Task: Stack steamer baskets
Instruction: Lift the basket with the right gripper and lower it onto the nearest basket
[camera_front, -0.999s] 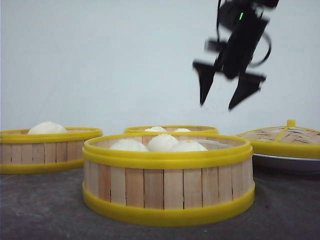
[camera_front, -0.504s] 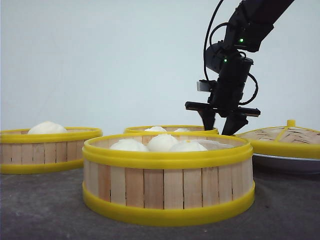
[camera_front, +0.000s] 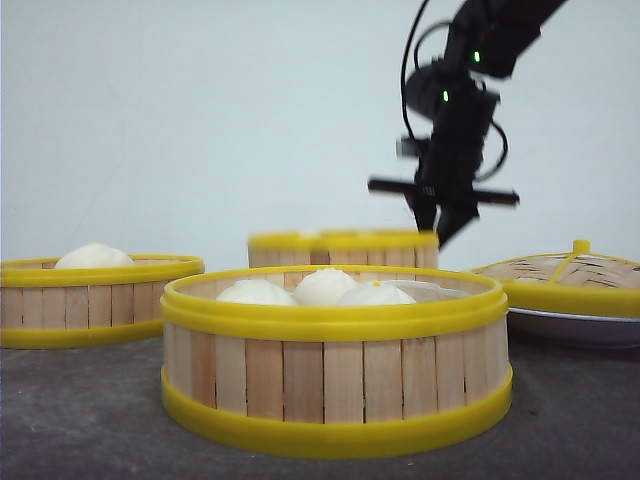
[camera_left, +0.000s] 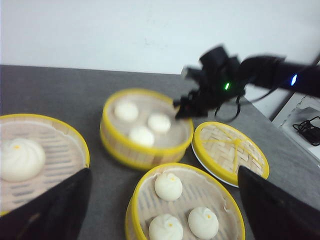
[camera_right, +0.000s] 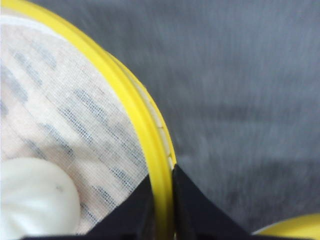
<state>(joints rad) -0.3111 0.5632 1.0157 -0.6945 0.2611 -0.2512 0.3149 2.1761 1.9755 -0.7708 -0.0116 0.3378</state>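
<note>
My right gripper (camera_right: 161, 210) is pinched on the yellow rim of the far basket (camera_front: 343, 248), one finger inside the wall and one outside, with the rim running up between them in the right wrist view. In the front view that basket hangs clear of the table (camera_front: 90, 420), only the upper part of its slatted wall showing above the near basket (camera_front: 336, 355), and it looks slightly blurred. The left wrist view shows three buns in it (camera_left: 148, 122) and the right arm reaching to its edge on the side toward the lid.

I judge the load to be light but lopsided: I am holding a wide, shallow ring by one point on its rim, so the far side wants to sag. The plastic rim is smooth and could slip if I swing fast; the slat wall seems stiff enough to carry. The buns sit loose on the liner and would roll if the basket tips, so I want it level. This rim grip, straddling the wall, is the only sensible hold.

My left gripper (camera_left: 160, 210) is spread wide and holding nothing, its dark fingers at both lower corners of its own view, above the near basket.

The near basket holds three buns and stands in front, centre. The left basket (camera_front: 95, 298) holds one bun and stands well apart. The woven lid (camera_front: 570, 280) rests on a white plate (camera_front: 575, 328) to the right.
</note>
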